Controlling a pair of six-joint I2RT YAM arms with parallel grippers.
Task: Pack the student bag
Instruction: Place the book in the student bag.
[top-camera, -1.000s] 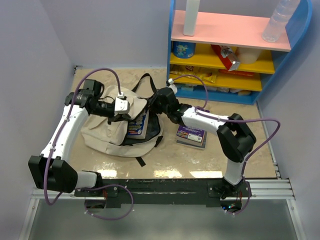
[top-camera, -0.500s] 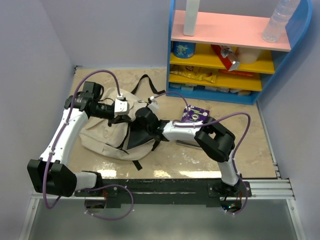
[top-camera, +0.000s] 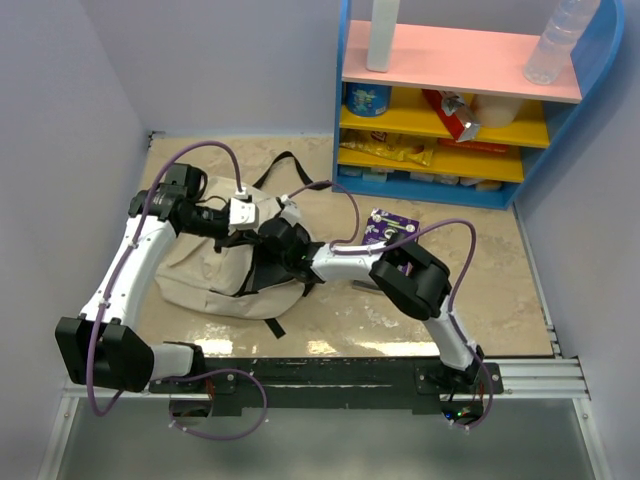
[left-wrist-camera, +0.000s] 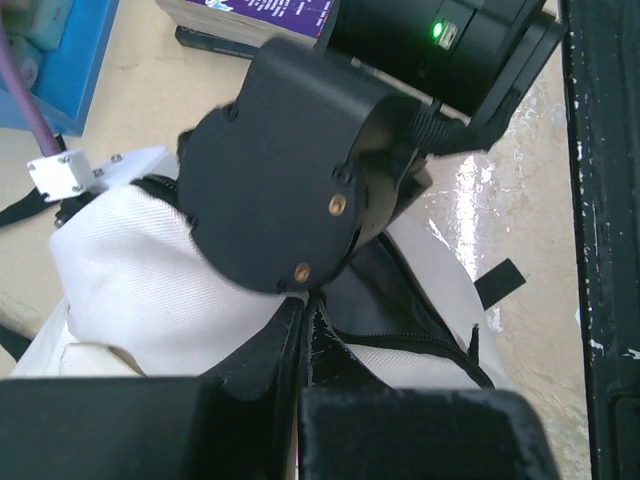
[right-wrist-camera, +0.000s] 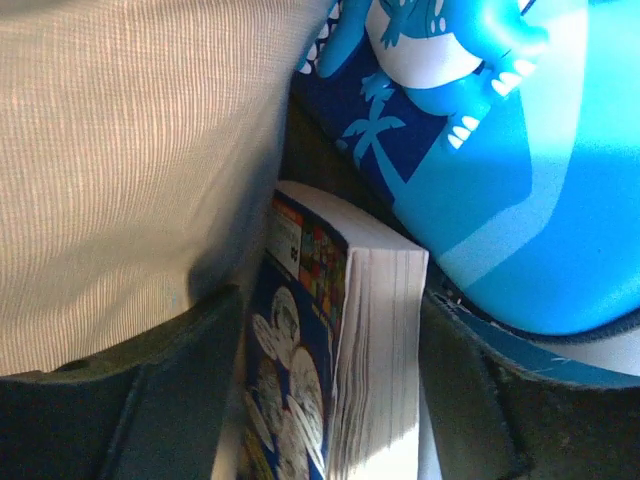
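The beige student bag (top-camera: 205, 275) lies on the table left of centre with its zip open. My left gripper (top-camera: 247, 228) is shut on the edge of the opening (left-wrist-camera: 303, 330) and holds it up. My right gripper (right-wrist-camera: 335, 400) is down inside the bag, so only its black wrist (top-camera: 280, 240) shows from above. A thick blue-covered book (right-wrist-camera: 340, 330) stands between its fingers (right-wrist-camera: 170, 400). A blue pouch (right-wrist-camera: 500, 180) lies against the book, and the bag's cloth (right-wrist-camera: 120, 150) is on the other side.
A purple book (top-camera: 392, 228) lies on the table by the right arm's elbow. A blue shelf unit (top-camera: 455, 120) with packets and a bottle stands at the back right. Walls close in at left and right.
My right arm has swung left and down into the bag with the book, and its jaws have widened. The left gripper has kept its hold.
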